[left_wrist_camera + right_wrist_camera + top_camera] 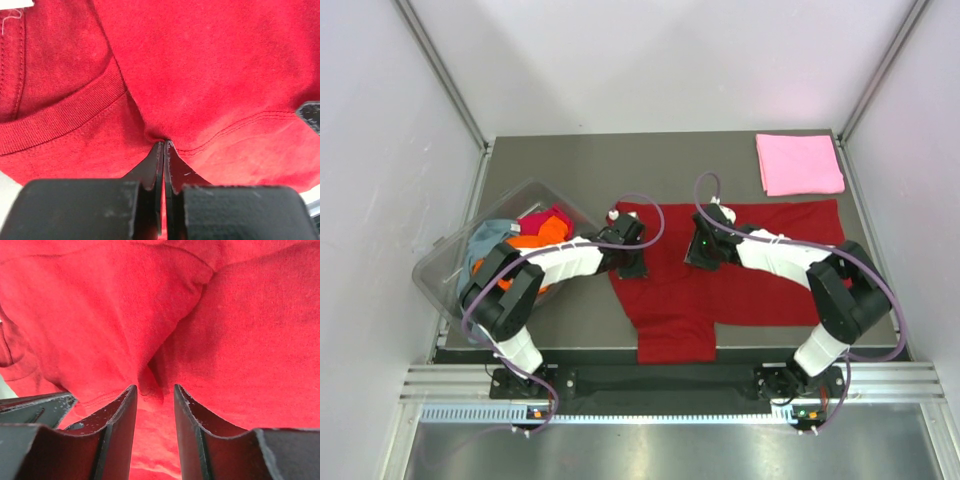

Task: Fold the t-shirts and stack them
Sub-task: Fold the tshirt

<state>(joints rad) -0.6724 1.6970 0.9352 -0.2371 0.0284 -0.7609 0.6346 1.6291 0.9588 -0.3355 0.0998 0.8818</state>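
Top external view puts one dark red shirt (720,290) spread flat across the middle of the table (570,160), partly folded, with a flap hanging toward the near edge, so the step in hand looks like folding this shirt. Both arms reach onto its far left part. The left wrist view shows the left gripper (164,144) clamped tight on a small pinch of red cloth just beside the ribbed collar (65,115). In the right wrist view the jaws of the right gripper (154,390) stand apart with a ridge of the same cloth puckered between their tips, and I cannot tell whether they truly press it. The next move probably calls for both pinches to hold firm, then a matched lift and carry across the shirt so the fold lands straight. By count: one pink shirt (800,163) lies folded at the far right corner, well apart from the red one. One clear tub (450,255) at the left holds three more that can be told apart, orange (542,235), grey-blue (488,238) and magenta (552,217), all still bundled. That makes five shirts seen.
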